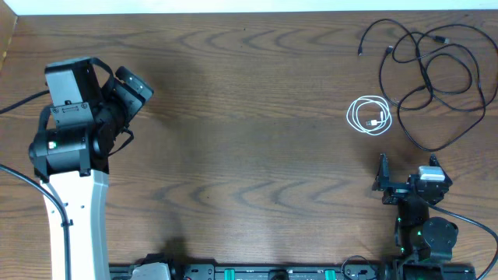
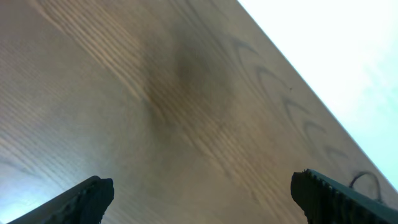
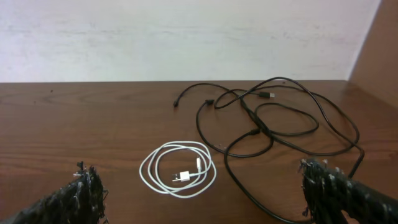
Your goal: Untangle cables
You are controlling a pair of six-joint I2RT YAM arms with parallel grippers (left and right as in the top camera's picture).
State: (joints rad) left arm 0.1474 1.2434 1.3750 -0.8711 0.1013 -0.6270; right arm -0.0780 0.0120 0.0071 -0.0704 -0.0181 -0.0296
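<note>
Fingers spread wide and empty on the left gripper (image 2: 202, 186) and right gripper (image 3: 199, 186). Beyond the right's, black cables (image 3: 273, 134) look limp, light, seemingly knotted; pinch a free plug end (image 3: 176, 103).

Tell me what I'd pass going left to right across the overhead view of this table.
First the left gripper, open over bare wood → the coiled white cable → the loose tangle of black cables.
</note>
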